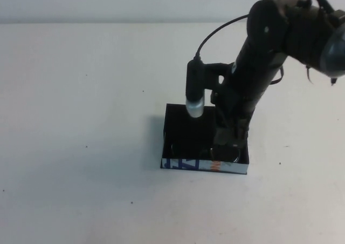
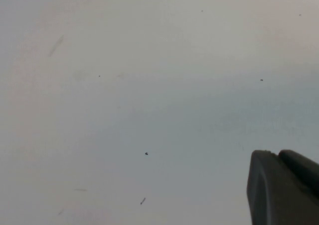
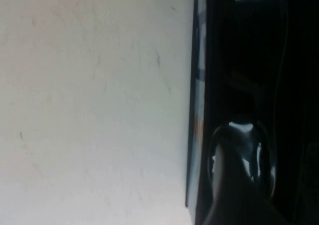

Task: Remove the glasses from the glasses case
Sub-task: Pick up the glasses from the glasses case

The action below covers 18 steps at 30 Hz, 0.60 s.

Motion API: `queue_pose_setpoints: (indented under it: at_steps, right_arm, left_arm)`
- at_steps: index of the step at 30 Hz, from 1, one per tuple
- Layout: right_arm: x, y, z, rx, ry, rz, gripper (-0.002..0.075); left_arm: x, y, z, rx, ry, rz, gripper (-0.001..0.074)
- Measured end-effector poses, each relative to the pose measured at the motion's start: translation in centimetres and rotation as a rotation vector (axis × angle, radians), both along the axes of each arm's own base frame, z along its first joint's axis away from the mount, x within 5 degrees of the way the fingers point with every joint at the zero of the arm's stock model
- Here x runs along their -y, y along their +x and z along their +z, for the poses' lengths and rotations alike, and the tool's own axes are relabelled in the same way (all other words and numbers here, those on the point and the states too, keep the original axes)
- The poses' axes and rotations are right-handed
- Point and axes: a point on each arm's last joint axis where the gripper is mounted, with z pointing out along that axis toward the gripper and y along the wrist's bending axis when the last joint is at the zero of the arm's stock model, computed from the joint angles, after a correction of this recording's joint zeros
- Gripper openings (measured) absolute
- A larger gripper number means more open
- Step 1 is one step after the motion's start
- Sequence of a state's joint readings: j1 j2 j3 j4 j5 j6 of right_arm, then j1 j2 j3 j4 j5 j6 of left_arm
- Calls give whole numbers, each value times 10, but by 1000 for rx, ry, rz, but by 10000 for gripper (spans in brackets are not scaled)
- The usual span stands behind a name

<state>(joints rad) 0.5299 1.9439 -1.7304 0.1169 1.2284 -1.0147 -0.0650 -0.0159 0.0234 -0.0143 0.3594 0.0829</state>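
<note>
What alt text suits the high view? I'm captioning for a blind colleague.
The right gripper reaches down into the open black glasses case on a white table, over the dark glasses. The left gripper is out of view here.

Bare white table (image 2: 124, 85), few dark specks. Left gripper (image 2: 284, 187) dark, poking in at one corner, above table.

The table (image 1: 81, 147) is showing a smooth, matt white surface flecked with tiny dark specks. The glasses case (image 1: 178, 126) is looking like matt black card, its printed side (image 1: 205, 166) white. Inside it, the glasses (image 3: 242, 150) are gleaming as glossy dark plastic. The right gripper (image 1: 229, 140), down in the case, and the left gripper (image 2: 281, 187), above bare table, are appearing as matt black plastic.
</note>
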Motion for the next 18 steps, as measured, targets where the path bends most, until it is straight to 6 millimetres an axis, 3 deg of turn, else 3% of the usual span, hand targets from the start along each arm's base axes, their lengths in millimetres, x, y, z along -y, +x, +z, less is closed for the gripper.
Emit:
queue_pose_setpoints:
  at_steps: [2, 4, 10, 18]
  right_arm:
    - [-10, 5, -8, -3, -9, 20, 285]
    - [-18, 9, -16, -9, -14, 31, 297]
    - [-29, 19, -40, -51, -19, 34, 250]
    - [-30, 24, -47, -38, -25, 30, 237]
  left_arm:
    - [0, 0, 0, 0, 0, 0, -4]
    - [0, 0, 0, 0, 0, 0, -4]
    - [0, 0, 0, 0, 0, 0, -4]
    - [0, 0, 0, 0, 0, 0, -4]
